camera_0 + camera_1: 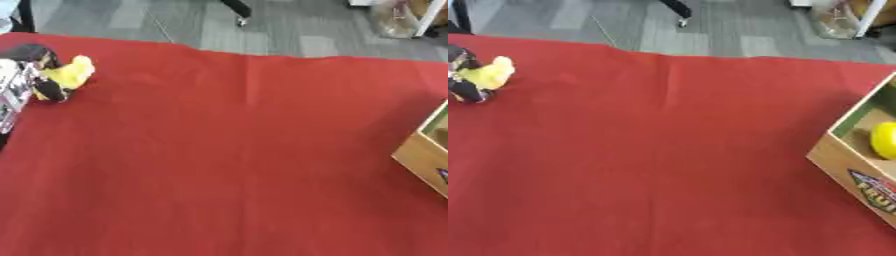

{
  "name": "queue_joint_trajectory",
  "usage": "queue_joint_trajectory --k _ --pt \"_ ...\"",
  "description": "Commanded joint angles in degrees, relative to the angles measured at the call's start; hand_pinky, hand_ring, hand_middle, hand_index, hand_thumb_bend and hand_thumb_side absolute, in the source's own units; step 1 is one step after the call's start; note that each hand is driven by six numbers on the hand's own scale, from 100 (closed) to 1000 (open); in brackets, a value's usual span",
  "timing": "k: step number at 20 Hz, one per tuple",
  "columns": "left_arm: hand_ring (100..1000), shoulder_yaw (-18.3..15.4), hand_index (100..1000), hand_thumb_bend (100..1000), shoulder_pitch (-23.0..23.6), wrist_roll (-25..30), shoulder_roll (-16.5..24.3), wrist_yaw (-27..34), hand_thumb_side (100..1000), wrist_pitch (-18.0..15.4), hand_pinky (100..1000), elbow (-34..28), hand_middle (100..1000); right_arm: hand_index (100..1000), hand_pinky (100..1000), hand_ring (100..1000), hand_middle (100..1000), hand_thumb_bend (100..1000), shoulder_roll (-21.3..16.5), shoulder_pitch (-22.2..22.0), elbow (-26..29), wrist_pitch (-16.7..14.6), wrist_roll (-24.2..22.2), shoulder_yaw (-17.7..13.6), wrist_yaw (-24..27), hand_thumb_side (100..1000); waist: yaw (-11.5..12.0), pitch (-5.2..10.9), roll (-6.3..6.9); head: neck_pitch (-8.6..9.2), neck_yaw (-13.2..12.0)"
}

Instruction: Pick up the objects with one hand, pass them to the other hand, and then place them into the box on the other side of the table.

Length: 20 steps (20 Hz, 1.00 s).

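A yellow soft-looking object [72, 71] is at the far left of the red tablecloth [227, 150]. My left hand [48, 90] comes in from the left edge, its black fingers curled round the object from above and below. I cannot tell whether the object touches the cloth. A cardboard box [842, 157] stands at the right edge, open at the top, with a round yellow thing [884, 140] inside. My right hand shows in neither view.
The table's far edge runs along the top, with grey floor beyond it. A silver part of my left arm [10, 92] lies at the left edge. A colourful label [872, 187] marks the box's near wall.
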State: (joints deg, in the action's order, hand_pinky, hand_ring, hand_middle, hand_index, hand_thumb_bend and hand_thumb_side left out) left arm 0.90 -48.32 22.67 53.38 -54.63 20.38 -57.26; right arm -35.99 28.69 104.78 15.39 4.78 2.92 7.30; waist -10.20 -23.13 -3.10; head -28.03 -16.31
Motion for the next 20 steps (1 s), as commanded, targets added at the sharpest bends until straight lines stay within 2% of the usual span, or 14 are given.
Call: queue_joint_trajectory --k 1,3,8,14,20 --pt "715 -0.32 530 258 -0.51 -0.70 1.53 -0.94 100 0.14 735 -0.36 628 959 929 827 891 100 -1.22 0.41 0.15 -0.18 -0.01 -0.67 -0.33 580 0.02 1.23 0.14 0.14 0.18" --pt "685 -0.26 491 241 -0.57 -2.51 1.45 -1.66 100 0.48 715 -0.65 598 959 929 827 891 100 -1.19 0.43 0.01 -0.18 -0.09 -0.62 -0.30 581 0.05 1.50 0.26 0.04 0.03" --pt "656 0.07 475 224 -0.68 -4.91 1.30 -1.28 103 0.63 700 -0.93 572 959 929 827 891 100 -1.38 0.17 -0.26 -0.22 -0.19 -0.68 -0.15 578 0.17 2.44 0.51 -0.73 0.31" --pt "647 1.24 503 223 -0.69 -2.00 1.49 -0.01 114 -0.62 697 -3.34 569 959 930 826 891 100 -1.68 0.03 -0.55 -0.23 -0.34 -0.65 -0.05 576 0.88 3.84 0.96 -2.08 1.23" --pt "648 1.25 536 261 -0.83 1.28 1.78 0.91 115 -0.70 697 -4.48 575 959 930 826 892 100 -1.85 -0.19 -0.82 -0.15 -0.42 -0.63 -0.08 576 1.16 4.84 1.26 -2.53 1.46"
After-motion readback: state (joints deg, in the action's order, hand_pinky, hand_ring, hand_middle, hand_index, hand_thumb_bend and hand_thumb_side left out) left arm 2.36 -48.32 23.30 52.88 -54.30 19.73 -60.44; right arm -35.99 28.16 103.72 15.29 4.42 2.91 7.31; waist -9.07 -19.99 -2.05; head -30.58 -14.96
